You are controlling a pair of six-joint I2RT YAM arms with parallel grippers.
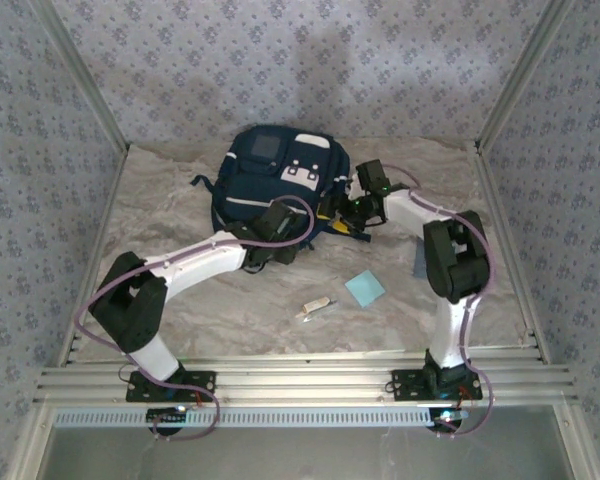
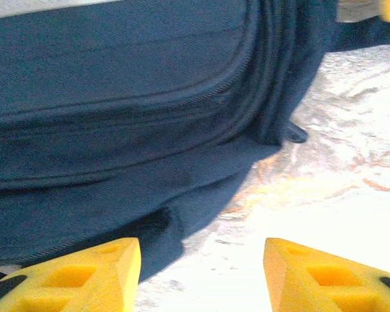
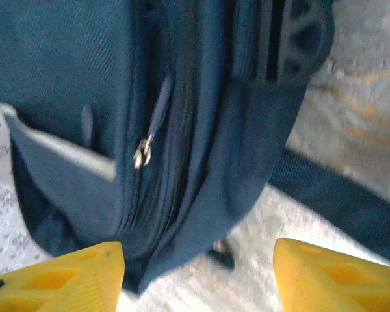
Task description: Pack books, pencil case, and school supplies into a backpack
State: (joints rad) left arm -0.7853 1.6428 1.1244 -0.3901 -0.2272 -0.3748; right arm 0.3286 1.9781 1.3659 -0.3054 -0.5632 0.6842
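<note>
The navy backpack [image 1: 270, 175] lies toward the far edge of the table [image 1: 210, 320], about midway across. Both arms reach to it: the left gripper [image 2: 201, 279] at its near edge, the right gripper [image 3: 198, 279] at its right side. Each has its yellow jaws spread wide with nothing between them, only table and bag fabric ahead.

The light-blue square pad [image 1: 365, 288] and the slim white stick [image 1: 315, 308] lie loose on the table nearer the arms, well apart from the bag and just beside each other.

In the right wrist view a metal zip pull [image 3: 143, 153] hangs on a seam that looks closed (the picture is soft, so this is a judgement), with a dark strap [image 3: 338, 201] trailing on the table beside it.

The risks as I read them:
- The right jaws may close on loose fabric instead of that small pull, and the zip would not run.
- The bag is soft and unheld; a tug could drag it across the table unless the left gripper pins it.
- The strap could snag a finger.
- The flat pad offers little edge to grasp.
</note>
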